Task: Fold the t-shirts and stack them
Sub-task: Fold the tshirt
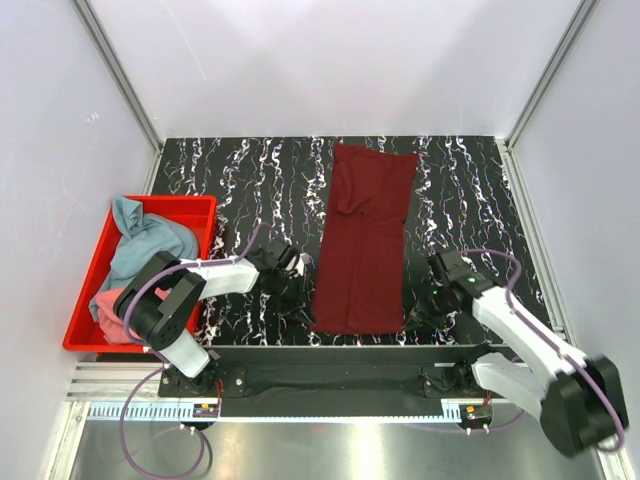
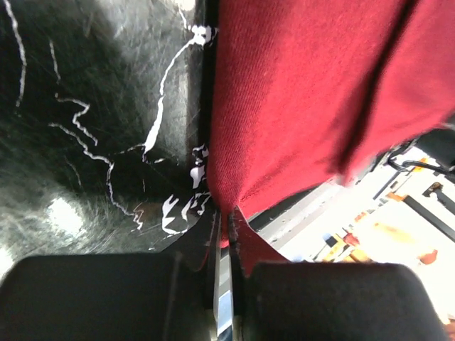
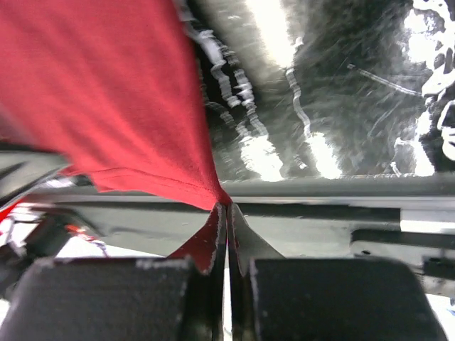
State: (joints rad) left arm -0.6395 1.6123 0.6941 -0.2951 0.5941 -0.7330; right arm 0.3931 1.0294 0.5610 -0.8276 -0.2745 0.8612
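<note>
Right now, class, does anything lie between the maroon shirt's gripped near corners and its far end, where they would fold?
Nothing visible. The left gripper and right gripper pinch the near corners of the maroon t-shirt; its top is bare; the red bin sits off left.

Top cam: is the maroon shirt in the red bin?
No, the maroon shirt lies lengthwise on the table; the red bin holds the teal shirt and the pink shirt.

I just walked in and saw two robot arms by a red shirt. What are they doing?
They are folding t-shirts. The left fingers and the right fingers are each pinched shut on a near corner of the maroon t-shirt, which lies stretched out long on the black table. The teal t-shirt and the pink t-shirt sit crumpled in the red bin.
</note>
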